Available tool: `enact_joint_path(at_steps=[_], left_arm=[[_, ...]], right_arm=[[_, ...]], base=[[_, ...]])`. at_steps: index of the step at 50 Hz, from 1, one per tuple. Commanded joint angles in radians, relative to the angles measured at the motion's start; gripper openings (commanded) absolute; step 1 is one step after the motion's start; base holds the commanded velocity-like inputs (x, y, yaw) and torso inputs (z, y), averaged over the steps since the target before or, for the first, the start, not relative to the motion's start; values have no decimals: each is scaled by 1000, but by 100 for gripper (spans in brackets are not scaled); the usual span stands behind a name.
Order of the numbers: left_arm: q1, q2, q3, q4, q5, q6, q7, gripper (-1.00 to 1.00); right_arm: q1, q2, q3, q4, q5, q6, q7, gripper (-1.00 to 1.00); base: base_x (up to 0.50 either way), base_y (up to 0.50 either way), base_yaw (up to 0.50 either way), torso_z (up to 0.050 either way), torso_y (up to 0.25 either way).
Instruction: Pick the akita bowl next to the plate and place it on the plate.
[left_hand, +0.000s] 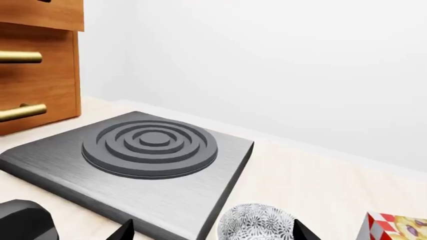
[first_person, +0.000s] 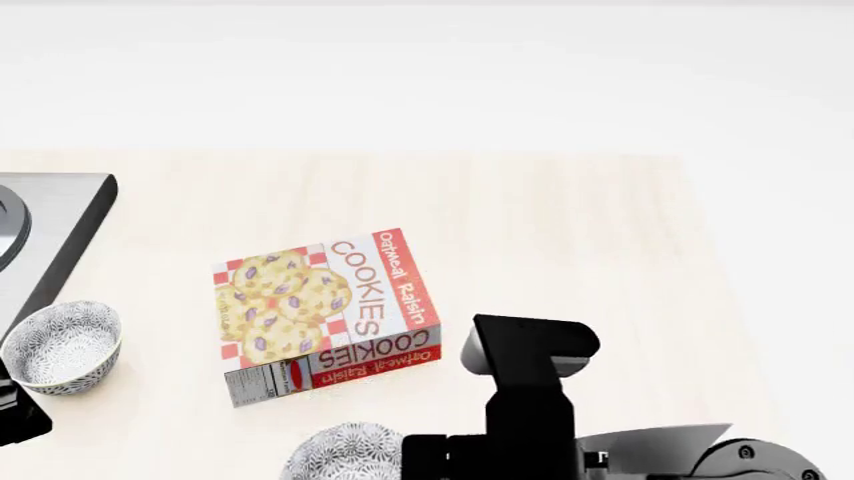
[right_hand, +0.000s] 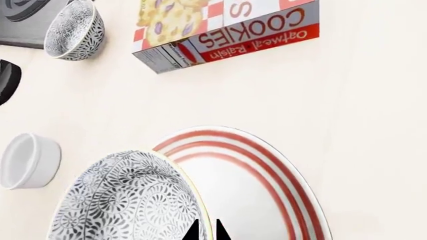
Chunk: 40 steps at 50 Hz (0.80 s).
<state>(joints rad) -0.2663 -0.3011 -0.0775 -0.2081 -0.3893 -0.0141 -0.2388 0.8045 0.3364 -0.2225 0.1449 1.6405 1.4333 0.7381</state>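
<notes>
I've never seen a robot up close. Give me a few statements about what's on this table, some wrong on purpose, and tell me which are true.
1. A cookie box lies flat on the table. True.
2. There are two speckled bowls. True: the akita bowl by the plate, and a second speckled bowl near the grey stove plate.
3. The plate has blue rings. False: the plate is white with red-brown rings.
4. The plain white cup sits on the plate. False: the white cup stands on the table, apart from the plate.
5. The left jaws are clamped shut. False: they stand wide apart, with the second speckled bowl showing between them.
</notes>
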Motion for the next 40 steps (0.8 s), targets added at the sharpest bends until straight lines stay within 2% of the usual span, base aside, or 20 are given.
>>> enact_joint_path(at_steps=[1, 40], left_arm=[[4, -3, 2, 9, -3, -3, -5, 100], [2, -6, 12, -1, -5, 7, -10, 100]], right_arm=[[-6, 10, -34, -11, -25, -16, -43, -100], [4, 12, -176, 24, -203, -104, -226, -100]], base=[[0, 0, 0, 0, 0], [0, 0, 0, 0, 0]])
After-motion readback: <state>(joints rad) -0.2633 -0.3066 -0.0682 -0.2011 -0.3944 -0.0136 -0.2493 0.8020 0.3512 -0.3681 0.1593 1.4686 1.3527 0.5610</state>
